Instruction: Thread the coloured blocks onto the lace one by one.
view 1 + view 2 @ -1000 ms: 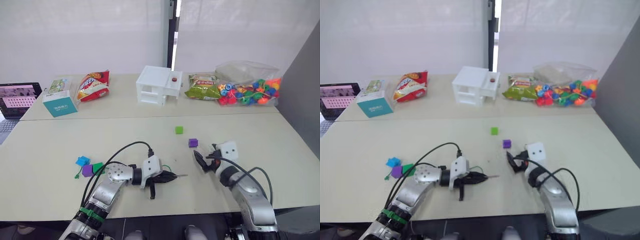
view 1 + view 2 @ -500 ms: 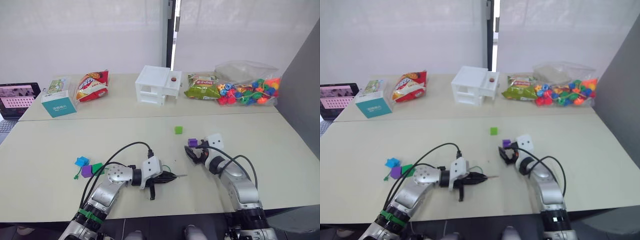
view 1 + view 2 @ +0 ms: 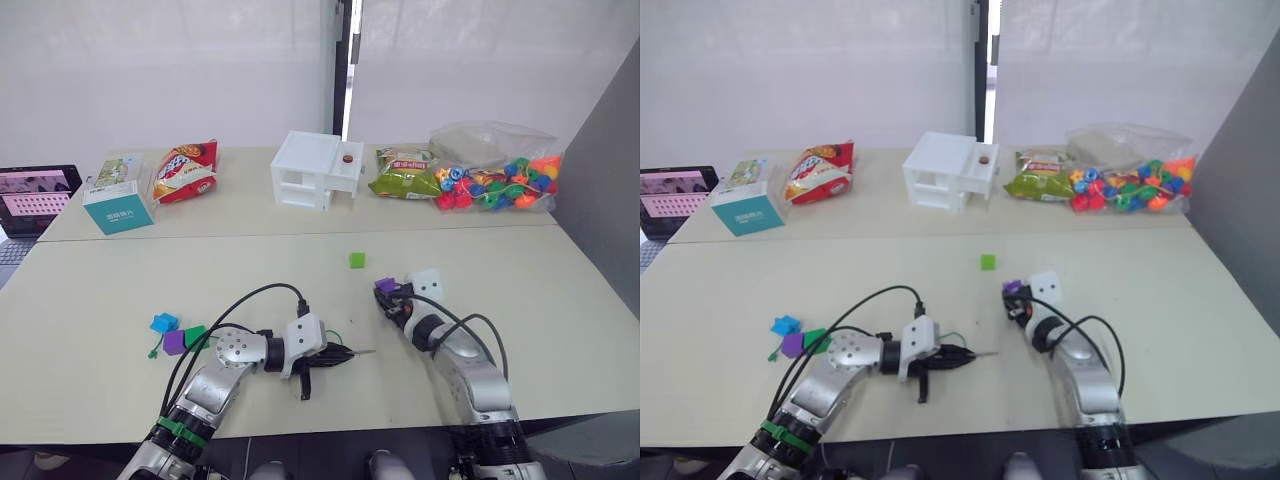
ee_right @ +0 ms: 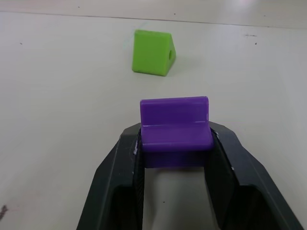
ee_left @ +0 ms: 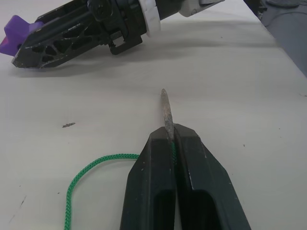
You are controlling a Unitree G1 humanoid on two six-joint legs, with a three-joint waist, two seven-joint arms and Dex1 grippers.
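Note:
My right gripper [image 4: 175, 140] is shut on a purple block [image 4: 175, 127], its fingers pressing both sides just above the table. A light green block [image 4: 152, 58] lies beyond it. My left gripper [image 5: 170, 136] is shut on the lace's grey needle tip [image 5: 165, 108], which points toward the right gripper [image 3: 392, 298]. The green lace [image 5: 91, 163] loops back from the fingers. In the head views a bright blue block [image 3: 163, 322], a dark green block [image 3: 195, 334] and a second purple block [image 3: 175, 341] lie together on the table, left of the left gripper [image 3: 335, 353].
Along the back stand a white drawer box [image 3: 315, 170], a clear bag of beads [image 3: 500, 175], a red snack bag [image 3: 186, 170], a green snack bag [image 3: 403, 172] and a teal box [image 3: 118, 205]. A laptop [image 3: 35, 195] sits at far left. A grey panel [image 3: 600, 180] bounds the right.
My right gripper moved forward and left to the purple block and closed on it. The left gripper with the lace tip has stayed put.

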